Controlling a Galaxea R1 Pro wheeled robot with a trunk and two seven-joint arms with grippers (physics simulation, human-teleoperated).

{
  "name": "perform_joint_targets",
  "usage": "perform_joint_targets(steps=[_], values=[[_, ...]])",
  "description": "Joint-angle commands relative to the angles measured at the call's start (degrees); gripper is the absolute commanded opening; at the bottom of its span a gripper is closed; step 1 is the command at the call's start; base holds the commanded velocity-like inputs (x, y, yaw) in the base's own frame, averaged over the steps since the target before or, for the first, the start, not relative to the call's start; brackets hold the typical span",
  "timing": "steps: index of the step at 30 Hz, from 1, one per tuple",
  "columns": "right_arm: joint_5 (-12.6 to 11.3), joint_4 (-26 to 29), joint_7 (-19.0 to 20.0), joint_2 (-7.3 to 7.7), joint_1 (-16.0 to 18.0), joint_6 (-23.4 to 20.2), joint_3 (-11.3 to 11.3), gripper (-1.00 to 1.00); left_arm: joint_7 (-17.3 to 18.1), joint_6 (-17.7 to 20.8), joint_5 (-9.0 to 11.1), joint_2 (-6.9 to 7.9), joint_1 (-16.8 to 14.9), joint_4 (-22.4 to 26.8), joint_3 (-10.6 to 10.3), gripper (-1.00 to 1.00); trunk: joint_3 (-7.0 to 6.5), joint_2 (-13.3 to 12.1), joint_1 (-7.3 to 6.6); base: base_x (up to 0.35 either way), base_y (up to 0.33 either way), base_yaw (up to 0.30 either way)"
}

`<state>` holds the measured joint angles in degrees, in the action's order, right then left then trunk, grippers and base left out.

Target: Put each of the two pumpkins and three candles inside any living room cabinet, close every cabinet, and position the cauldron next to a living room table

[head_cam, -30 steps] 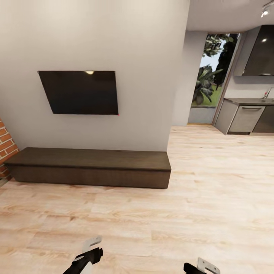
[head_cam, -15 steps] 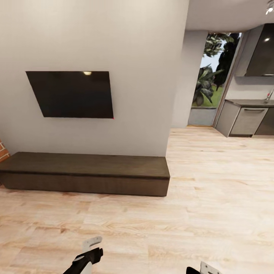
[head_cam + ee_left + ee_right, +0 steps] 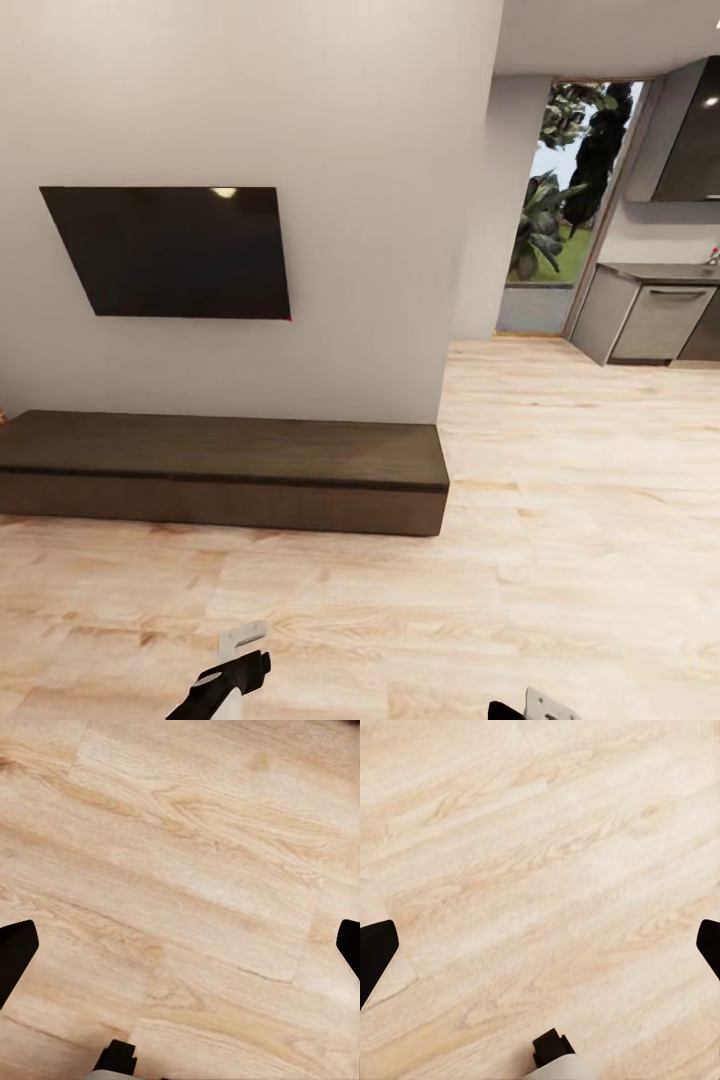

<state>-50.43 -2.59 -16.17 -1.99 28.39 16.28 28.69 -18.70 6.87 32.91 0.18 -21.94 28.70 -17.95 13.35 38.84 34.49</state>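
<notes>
The cabinet [image 3: 225,470], a long low dark-brown wooden unit, stands against the white wall ahead, all its fronts shut. Pumpkins, candles, cauldron and table are out of view. My left gripper [image 3: 180,945] hangs over bare wood floor with its black fingertips [image 3: 15,956] wide apart and nothing between them. Part of the left arm [image 3: 235,675] pokes in at the bottom of the head view. My right gripper [image 3: 540,945] is likewise open above the floor, its fingertips [image 3: 375,952] spread and empty; its arm [image 3: 535,705] peeks in at the bottom right.
A black TV [image 3: 175,250] hangs on the wall above the cabinet. To the right, light wood floor [image 3: 570,470] runs toward grey kitchen units [image 3: 655,320] and a glass door [image 3: 560,210] with plants outside.
The whole head view has shifted: the camera closed in a little, so the TV and cabinet slid left and the brick wall nearly left the picture. Both arms keep their pose.
</notes>
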Motion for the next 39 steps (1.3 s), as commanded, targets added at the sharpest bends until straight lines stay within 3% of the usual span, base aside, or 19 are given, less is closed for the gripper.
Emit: perform_joint_targets(steps=[1,39], values=[[-0.35,-0.2,0.0,-0.08,0.08,0.25,0.4,1.0,-0.46,0.25,0.22,0.06,-0.03,0.12,-0.34,1.0,0.08,0.07,0.04,0.268,0.0,0.0],[-0.36,-0.22,0.0,-0.1,0.08,0.25,0.4,1.0,-0.55,0.16,0.27,0.01,-0.03,0.13,-0.34,1.0,0.08,0.07,0.04,0.235,0.0,0.0]])
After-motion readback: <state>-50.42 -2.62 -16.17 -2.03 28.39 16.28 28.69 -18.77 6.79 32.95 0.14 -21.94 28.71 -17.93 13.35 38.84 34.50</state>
